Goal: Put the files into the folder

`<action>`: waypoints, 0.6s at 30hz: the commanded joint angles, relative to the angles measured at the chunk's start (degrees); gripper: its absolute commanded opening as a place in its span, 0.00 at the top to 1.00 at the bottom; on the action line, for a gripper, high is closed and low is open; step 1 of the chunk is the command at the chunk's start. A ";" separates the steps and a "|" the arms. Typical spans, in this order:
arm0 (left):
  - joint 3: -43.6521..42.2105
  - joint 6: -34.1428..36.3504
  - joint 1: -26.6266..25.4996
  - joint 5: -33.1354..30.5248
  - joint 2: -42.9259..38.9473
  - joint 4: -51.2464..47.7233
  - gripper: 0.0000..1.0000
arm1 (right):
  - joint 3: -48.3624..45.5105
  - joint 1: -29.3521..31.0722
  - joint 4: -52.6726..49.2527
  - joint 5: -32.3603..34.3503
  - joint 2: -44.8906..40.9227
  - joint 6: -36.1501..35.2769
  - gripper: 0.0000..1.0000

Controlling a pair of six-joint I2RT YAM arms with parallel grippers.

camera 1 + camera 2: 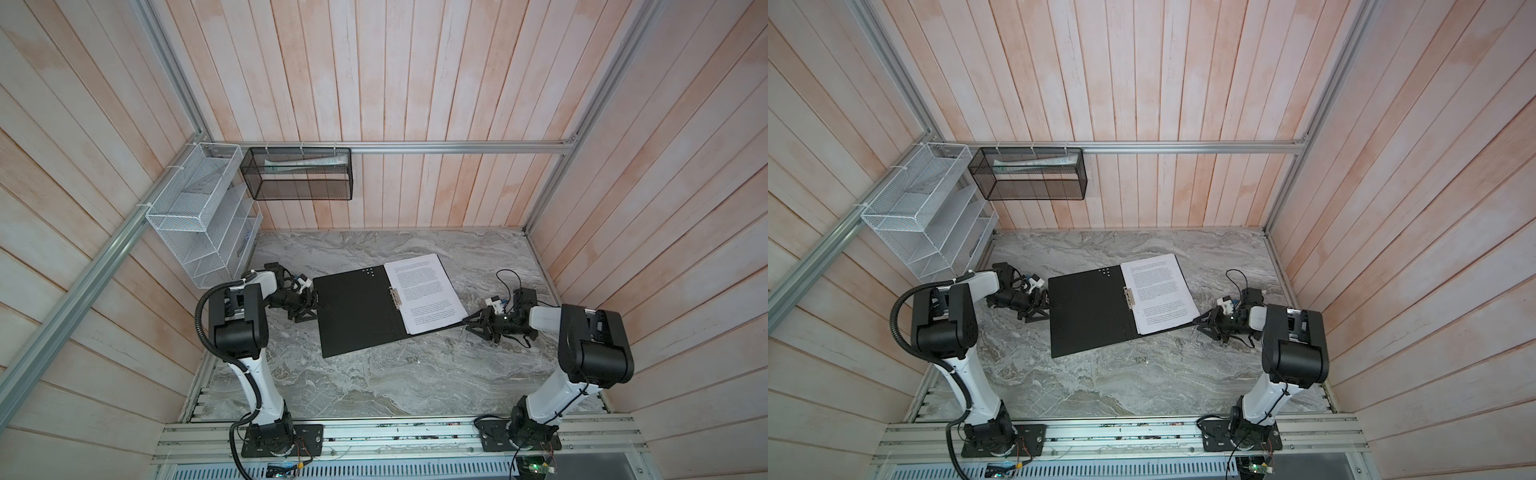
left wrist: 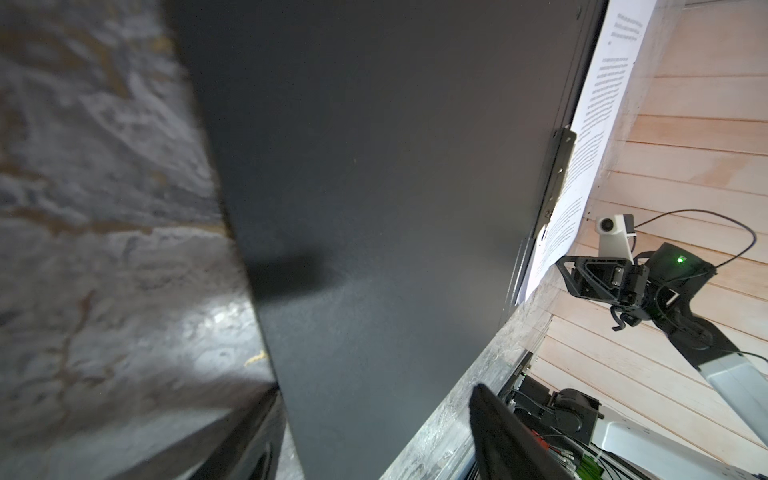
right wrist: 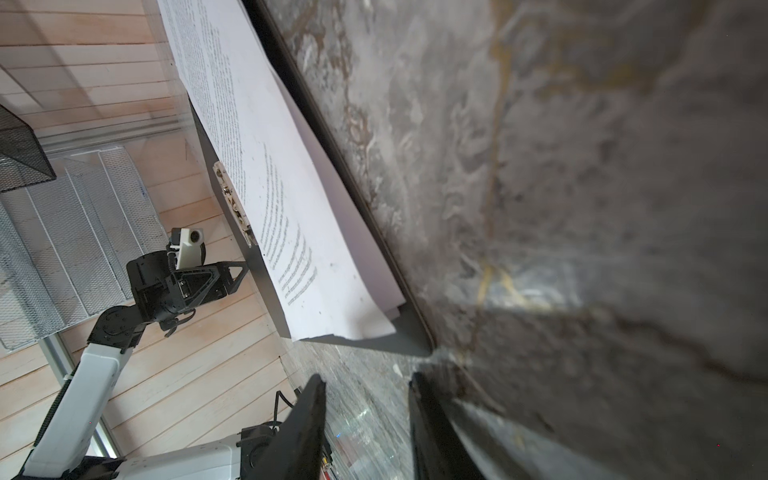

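Both open and empty: left gripper [image 1: 319,309] straddles the flat black-lined folder [image 1: 357,316] edge; right gripper [image 1: 466,322] has its corner just ahead. Pinch firmly, then fold over the white printed sheets [image 1: 424,291].

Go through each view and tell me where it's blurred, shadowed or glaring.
In both top views, soft even light, everything sharp, no glare. In the left wrist view, the near table is blurred, with one glare patch, and a dark shadow lies on the folder. In the right wrist view, the files are fairly sharp; the close marble smears, with a bright patch.
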 commanded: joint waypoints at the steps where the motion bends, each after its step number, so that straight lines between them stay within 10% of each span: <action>1: -0.52 0.96 -0.19 -4.57 3.37 1.76 0.27 | 0.30 -1.05 -0.10 3.40 -2.20 -0.21 0.64; 8: -0.04 0.90 -0.19 -6.47 1.99 1.26 0.27 | 3.74 -4.47 -7.40 13.39 -5.37 -2.90 0.64; 18: 1.36 -1.53 -0.30 -13.04 -1.08 -0.01 0.27 | 10.32 -5.00 -7.52 7.09 5.61 -7.35 0.64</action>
